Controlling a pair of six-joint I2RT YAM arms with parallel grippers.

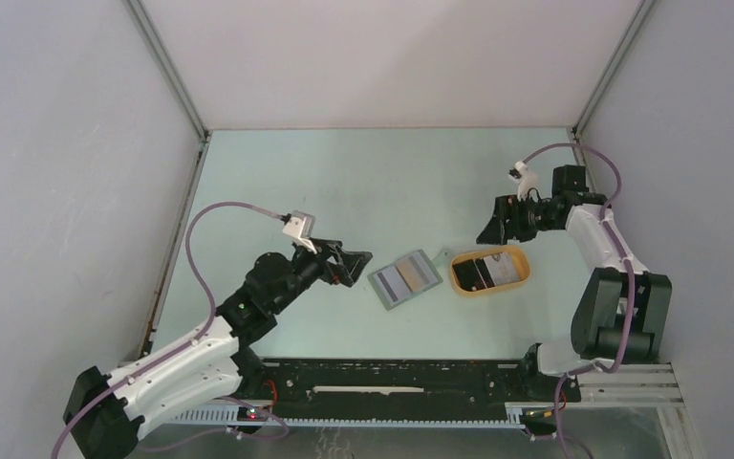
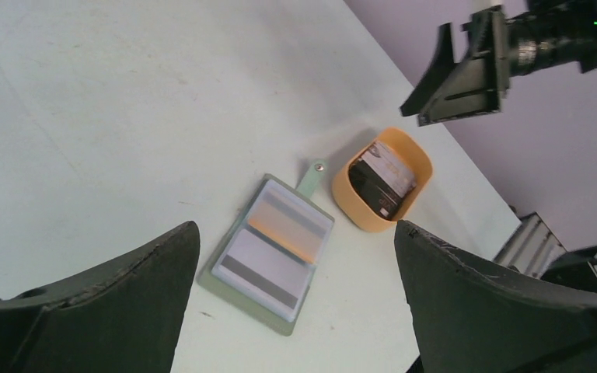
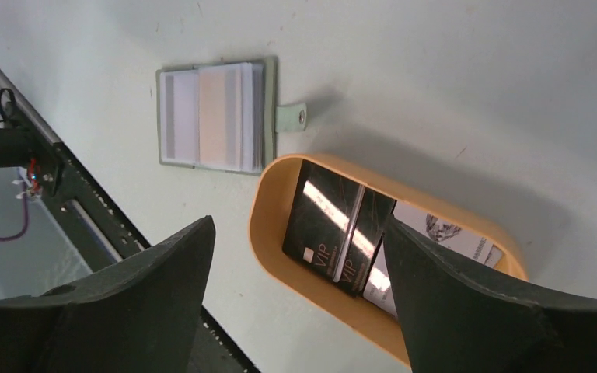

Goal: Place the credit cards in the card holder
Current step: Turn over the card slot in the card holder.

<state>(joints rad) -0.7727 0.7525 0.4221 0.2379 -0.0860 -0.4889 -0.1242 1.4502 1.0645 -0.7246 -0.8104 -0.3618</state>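
The left gripper [image 1: 350, 265] hangs over the desk [image 1: 344, 172], just left of the card holder [image 1: 403, 279]. Its fingers [image 2: 109, 311] are spread wide; they hold nothing and touch nothing. The right gripper [image 1: 497, 228] hangs above the far side of the tan-yellow tray [image 1: 459, 285]. Its fingers are spread wide too, and they are empty.

The card holder lies open and flat on the desk, in the right half and nearer to the near edge than to the far edge, between the two grippers. It is grey-green with rounded corners. Inside, two pale panels show, one with a dark grey band and the other with an orange band. Its long axis runs mostly from the left edge toward the right edge of the desk, with the right end turned a little toward the far edge. A small strap tab [image 3: 291, 118] with a snap sticks out from the end next to the tray and points toward the far-right corner.

The tray stands just right of the holder, very close to it. The credit cards [image 3: 334, 225] lie in the tray: two black ones marked VIP, side by side, and a pale one beside them, partly hidden by the right finger.
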